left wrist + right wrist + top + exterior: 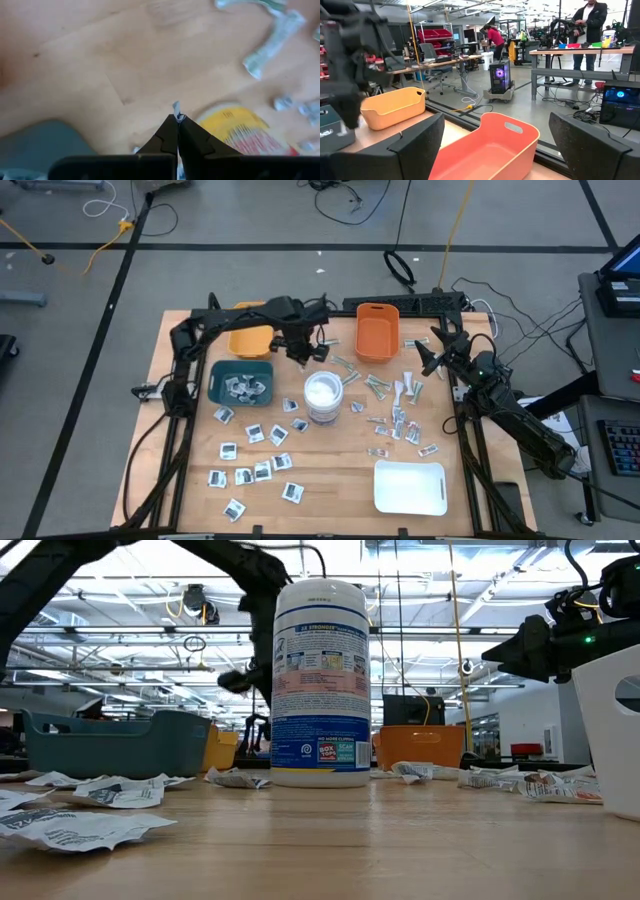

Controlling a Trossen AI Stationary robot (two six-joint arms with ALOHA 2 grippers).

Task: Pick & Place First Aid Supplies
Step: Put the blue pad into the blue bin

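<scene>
Toward the left edge of the tabletop [190,500]: white squares with dark centres [262,471] scattered loose in front of the teal bin [240,381], a handful of packets already inside it. Left gripper [300,356] raised just behind the wipes canister [324,396], between the yellow bin [251,340] and the orange bin [377,332], fingers [167,137] pressed together on a small silvery scrap [176,112] poking out from between the tips; likely one thin wrapper, too little showing to say which kind.

Centre: canister upright, pale-green strips [378,384] and small white-and-red sachets [402,423] strewn to its right, none sorted as far as visible. Orange bin apparently empty in the right wrist view.

Near the front right corner: white tray [409,487], bare.

Right gripper [434,348] waiting near the right edge, beside the orange bin, fingers [417,145] spread wide apart, nothing between them.

Judged from this: early days. One bin partly filled, one piece in hand, dozens left across the tabletop.
</scene>
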